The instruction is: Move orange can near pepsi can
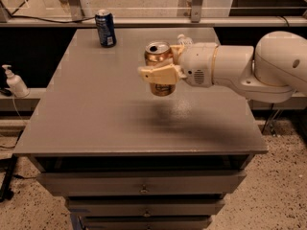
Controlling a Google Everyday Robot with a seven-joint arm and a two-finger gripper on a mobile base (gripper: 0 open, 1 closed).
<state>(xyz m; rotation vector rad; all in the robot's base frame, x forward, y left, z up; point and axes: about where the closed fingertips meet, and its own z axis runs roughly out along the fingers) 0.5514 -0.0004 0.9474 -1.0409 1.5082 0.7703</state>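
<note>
The orange can (158, 56) is a golden-orange drink can with a silver top, held upright in the air above the middle of the grey table (96, 109). My gripper (160, 74) is shut on its side, with the white arm reaching in from the right. The pepsi can (105, 28), dark blue with a light patch low on its side, stands upright near the table's far left corner, well apart from the orange can.
A white plastic bottle (183, 39) lies on the table behind my wrist, mostly hidden. A soap dispenser (14, 82) stands on a ledge to the left. Drawers (144, 188) sit under the table's front edge. A railing runs behind the table.
</note>
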